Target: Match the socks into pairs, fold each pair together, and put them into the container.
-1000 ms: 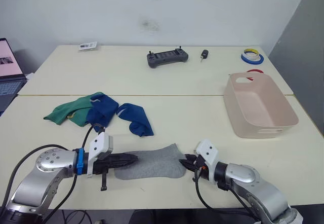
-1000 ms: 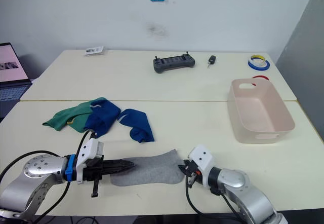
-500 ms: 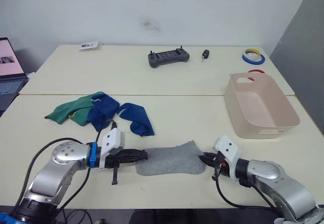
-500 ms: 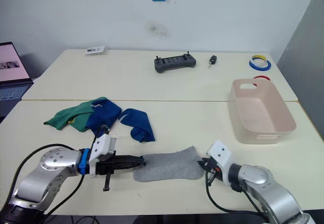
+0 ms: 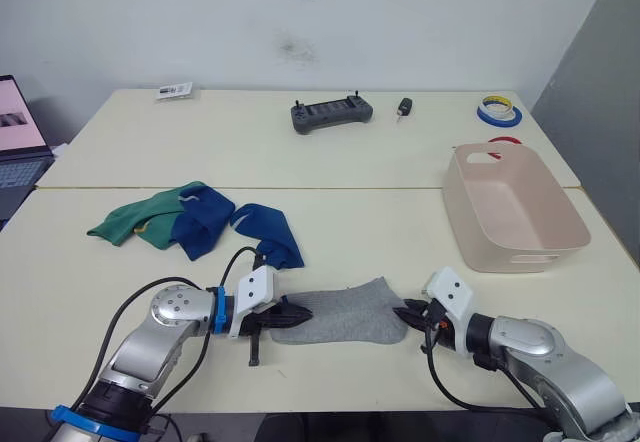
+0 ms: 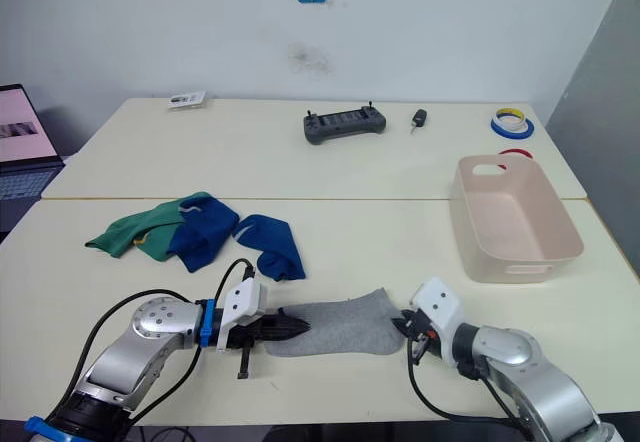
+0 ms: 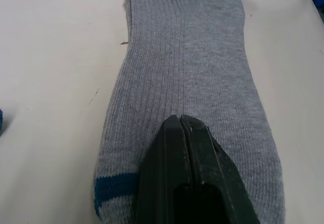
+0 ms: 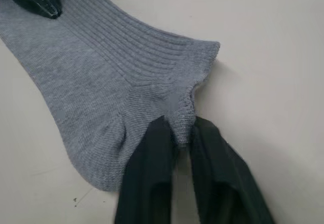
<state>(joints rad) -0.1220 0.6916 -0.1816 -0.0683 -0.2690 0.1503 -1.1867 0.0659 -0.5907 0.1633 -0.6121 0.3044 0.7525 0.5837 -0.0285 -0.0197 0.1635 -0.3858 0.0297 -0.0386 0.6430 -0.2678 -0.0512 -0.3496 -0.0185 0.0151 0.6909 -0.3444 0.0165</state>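
Nearby, on the right side of the cream table (image 5: 330,152), the pale pink container (image 5: 513,207) sits well apart from a heap of green and blue socks (image 5: 190,219) on the left. At the front edge a grey sock (image 5: 340,313) lies flat between both arms. The left gripper (image 7: 180,127) rests pressed together on its toe end, while the right gripper (image 8: 178,138) pinches its cuff.

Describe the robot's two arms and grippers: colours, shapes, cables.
Both arms are silver-grey metal with rounded joints. The left arm has a blue wrist band; black cables loop along each. Each wrist carries a white angular block. The left gripper and the right gripper each have two tapered black fingers.
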